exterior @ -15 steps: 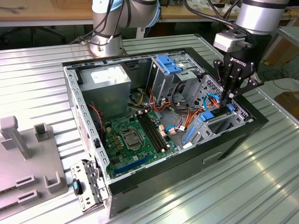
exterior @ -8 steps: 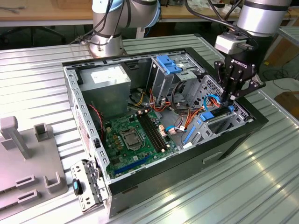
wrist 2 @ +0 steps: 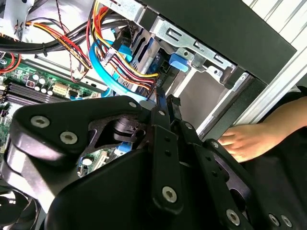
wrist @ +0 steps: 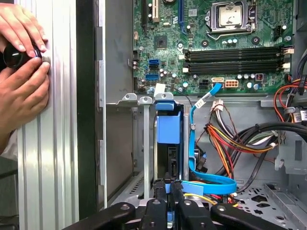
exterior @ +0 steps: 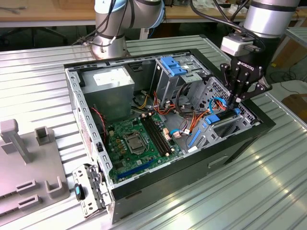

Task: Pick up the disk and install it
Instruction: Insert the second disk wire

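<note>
An open computer case [exterior: 163,187] lies on its side on the ribbed metal surface [exterior: 249,191], its green motherboard [exterior: 139,143] facing up. In the exterior view the black end effector [exterior: 233,101] reaches down into the case at about the 3 o'clock edge, above the drive bay [exterior: 225,125], a grey metal cage near the case's front wall. The disk [wrist: 169,143] stands on edge inside that bay; in the first wrist view its dark body and bright blue carrier rail sit between the grey bay walls, with the end effector's fingertips [wrist: 165,188] drawn together against its near edge, clamped on it or pressing it as far as the view allows. A light-blue data cable [wrist: 206,179] curls just beside the disk, toward 3 o'clock from it, near a bundle of red, yellow and black power wires [wrist: 235,143]. In the second wrist view the closed fingers [wrist 2: 165,108] point at a blue latch [wrist 2: 178,62] on the bay. A person's hands [wrist: 21,72] rest on the surface outside the case wall, holding a small dark round object [wrist: 17,56]. A grey power supply [exterior: 108,81] sits at the case's 11 o'clock corner.
</note>
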Controlling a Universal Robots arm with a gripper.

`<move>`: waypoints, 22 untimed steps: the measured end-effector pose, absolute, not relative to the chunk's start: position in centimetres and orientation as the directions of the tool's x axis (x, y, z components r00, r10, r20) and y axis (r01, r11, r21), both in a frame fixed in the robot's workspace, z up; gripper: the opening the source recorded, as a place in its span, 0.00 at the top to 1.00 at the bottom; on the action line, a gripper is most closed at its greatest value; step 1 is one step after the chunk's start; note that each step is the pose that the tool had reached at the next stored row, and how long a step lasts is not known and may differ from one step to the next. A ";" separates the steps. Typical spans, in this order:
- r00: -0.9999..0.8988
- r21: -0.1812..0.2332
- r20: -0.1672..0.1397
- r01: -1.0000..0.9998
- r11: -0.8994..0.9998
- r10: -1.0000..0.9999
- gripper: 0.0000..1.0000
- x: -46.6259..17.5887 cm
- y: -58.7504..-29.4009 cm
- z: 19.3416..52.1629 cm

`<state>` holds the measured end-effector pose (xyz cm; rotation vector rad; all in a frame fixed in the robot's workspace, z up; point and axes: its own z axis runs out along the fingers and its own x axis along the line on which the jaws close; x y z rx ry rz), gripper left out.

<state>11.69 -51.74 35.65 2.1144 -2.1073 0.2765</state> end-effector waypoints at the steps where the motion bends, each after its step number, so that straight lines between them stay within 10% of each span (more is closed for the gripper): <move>1: 0.000 -0.028 0.230 -1.000 -0.007 -0.973 0.84 11.6 -51.8 35.6; 22: 0.000 -0.029 0.201 -1.000 -0.006 -0.980 0.84 10.5 -51.8 35.4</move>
